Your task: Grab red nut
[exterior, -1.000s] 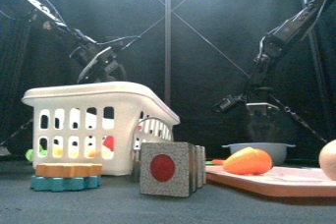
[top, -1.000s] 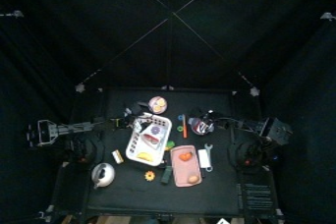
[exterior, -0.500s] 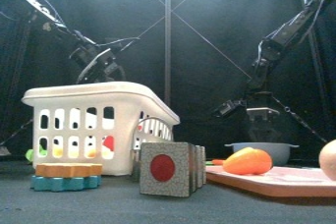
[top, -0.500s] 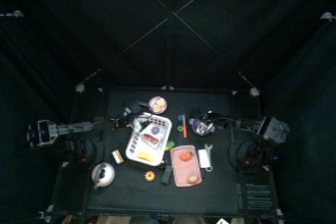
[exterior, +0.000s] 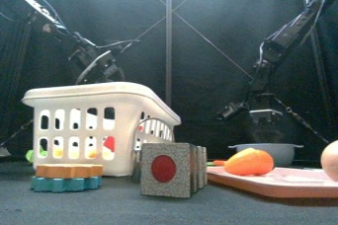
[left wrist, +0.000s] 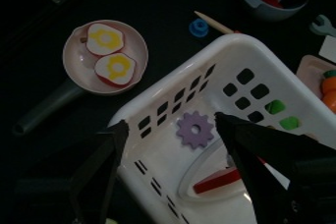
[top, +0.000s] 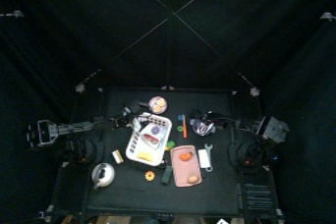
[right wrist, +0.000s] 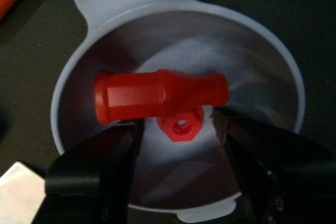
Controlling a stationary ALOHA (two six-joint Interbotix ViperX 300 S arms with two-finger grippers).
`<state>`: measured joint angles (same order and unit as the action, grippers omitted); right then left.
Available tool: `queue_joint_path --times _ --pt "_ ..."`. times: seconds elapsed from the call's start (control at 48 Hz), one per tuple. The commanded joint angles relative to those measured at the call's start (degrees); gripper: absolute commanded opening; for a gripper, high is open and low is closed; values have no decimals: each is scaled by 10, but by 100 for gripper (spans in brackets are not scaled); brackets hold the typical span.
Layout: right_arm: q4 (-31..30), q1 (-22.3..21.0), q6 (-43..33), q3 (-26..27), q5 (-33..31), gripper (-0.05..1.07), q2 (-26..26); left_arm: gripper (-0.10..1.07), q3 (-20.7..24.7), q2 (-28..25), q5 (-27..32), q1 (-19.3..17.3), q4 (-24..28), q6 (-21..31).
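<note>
Red nut (right wrist: 180,127): it lay in the grey bowl (right wrist: 269,61), just beside a red bolt (right wrist: 155,94).
Right gripper (right wrist: 182,141): spread wide over the nut, holding nothing.
Left gripper (left wrist: 182,141): spread above the white basket (left wrist: 257,59), empty.

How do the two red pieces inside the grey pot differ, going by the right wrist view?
The red bolt is far bigger than the red nut. The red bolt lies on its side, a cylinder spanning much of the grey pot's floor; the red nut is a small piece tucked against the bolt's edge. Both are red plastic, but only the nut sits between the open right claw's tips.
</note>
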<state>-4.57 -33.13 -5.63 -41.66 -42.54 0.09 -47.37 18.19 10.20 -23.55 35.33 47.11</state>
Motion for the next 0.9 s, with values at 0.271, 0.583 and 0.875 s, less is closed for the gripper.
queue_joint_path --times 0.271,0.583,0.875 --pt "-12 -1 -4 25 -17 63 -6 103 6 7 -4 -5 2 -1" --pt "-16 2 -5 53 -70 62 -32 103 5 33 -4 -5 3 -3" --pt "-7 1 -8 51 -67 62 -83 102 -18 69 -67 -6 3 -2"
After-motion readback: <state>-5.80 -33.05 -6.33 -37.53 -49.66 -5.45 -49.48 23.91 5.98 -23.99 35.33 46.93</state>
